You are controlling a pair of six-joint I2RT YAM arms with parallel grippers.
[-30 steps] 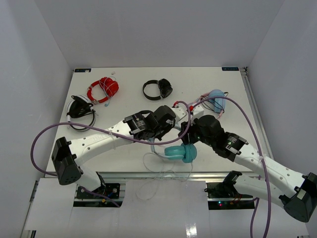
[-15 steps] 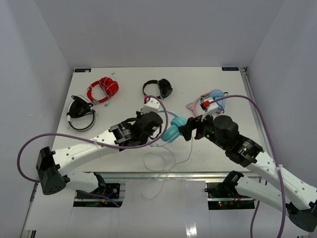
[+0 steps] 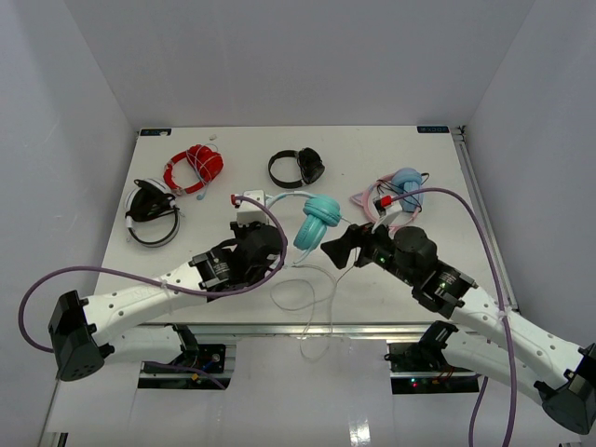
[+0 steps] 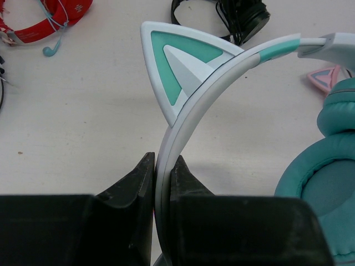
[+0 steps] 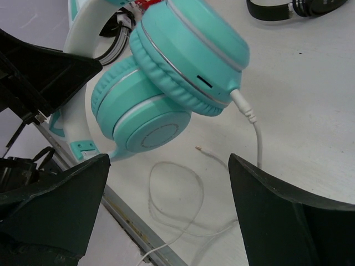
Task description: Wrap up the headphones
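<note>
The headphones lie near the centre of the desk, farther from the arm bases than half a second earlier, when they sat lower between the two wrists. The headband is smooth white plastic with a teal stripe and a triangular cat ear. The left fingers are clenched on it from both sides. The two round cups are teal with soft padded rings and press face to face. The right fingers are spread wide just short of the cups, grasping nothing. The thin white cable leaves one cup and loops loosely toward the front edge. Red headphones and black headphones lie farther back.
</note>
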